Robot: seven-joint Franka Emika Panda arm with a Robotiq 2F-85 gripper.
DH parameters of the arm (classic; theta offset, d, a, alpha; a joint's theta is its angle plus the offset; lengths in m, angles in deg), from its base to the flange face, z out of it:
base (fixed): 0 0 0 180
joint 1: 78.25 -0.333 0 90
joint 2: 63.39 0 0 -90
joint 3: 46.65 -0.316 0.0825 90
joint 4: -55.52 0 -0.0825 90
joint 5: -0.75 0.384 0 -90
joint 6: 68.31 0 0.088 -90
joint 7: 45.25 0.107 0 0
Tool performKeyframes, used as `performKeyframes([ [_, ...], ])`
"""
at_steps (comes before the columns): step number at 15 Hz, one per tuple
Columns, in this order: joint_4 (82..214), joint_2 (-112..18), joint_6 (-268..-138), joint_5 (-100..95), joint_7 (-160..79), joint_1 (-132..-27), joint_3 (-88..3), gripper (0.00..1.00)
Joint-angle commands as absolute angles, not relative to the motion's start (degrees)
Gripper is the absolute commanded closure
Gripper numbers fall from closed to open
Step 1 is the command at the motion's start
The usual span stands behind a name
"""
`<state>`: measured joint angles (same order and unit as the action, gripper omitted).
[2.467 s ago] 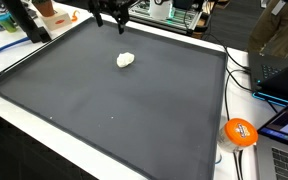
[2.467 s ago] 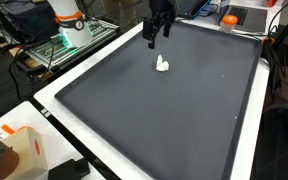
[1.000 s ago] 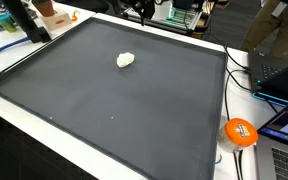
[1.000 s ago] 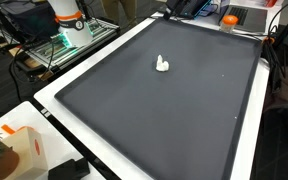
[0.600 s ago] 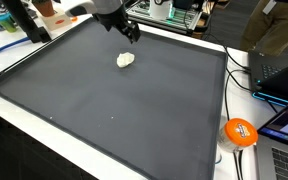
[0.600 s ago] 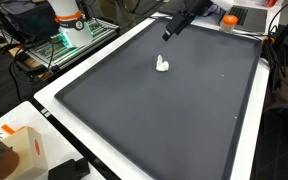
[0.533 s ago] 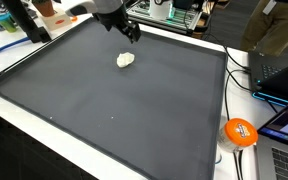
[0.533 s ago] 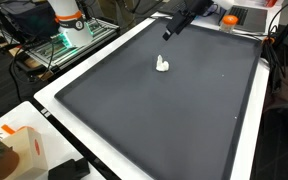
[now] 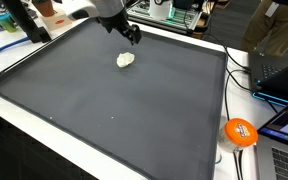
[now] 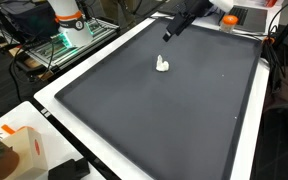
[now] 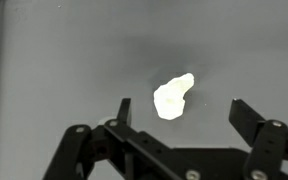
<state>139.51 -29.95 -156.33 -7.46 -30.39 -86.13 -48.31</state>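
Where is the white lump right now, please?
In both exterior views the white lump lies on the dark mat, apart from the open gripper hovering nearby.

Even, bright indoor light with soft, faint shadows; the wrist view is washed-out grey and slightly soft.

bare black mat (image 9: pixel 134 110) lies open on every side of the white lump (image 9: pixel 126 60); the orange-lidded jar (image 9: pixel 239 132) sits well off, beyond the mat's rim.
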Motion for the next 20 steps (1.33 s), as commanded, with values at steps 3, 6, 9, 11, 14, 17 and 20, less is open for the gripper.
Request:
performKeyframes([
  [3,138.81,-24.4,-155.99,-5.82,-32.1,-85.43,-47.84,0.0],
  [6,137.91,-22.79,-155.3,-5.03,-34.72,-84.17,-47.68,0.0],
  [9,135.87,-21.48,-153.56,-3.72,-36.06,-83.03,-47.63,0.0],
  [11,133.92,-20.76,-151.62,-2.03,-36.63,-82.42,-47.76,0.0],
  [14,130.58,-19.49,-149.06,-0.1,-35.41,-82.3,-47.55,0.0],
  [17,127.72,-18.22,-149.39,0.2,-35.78,-82.66,-47.57,0.0],
  [20,124.78,-16.57,-150.12,-0.63,-36.07,-83.15,-47.37,0.0],
])
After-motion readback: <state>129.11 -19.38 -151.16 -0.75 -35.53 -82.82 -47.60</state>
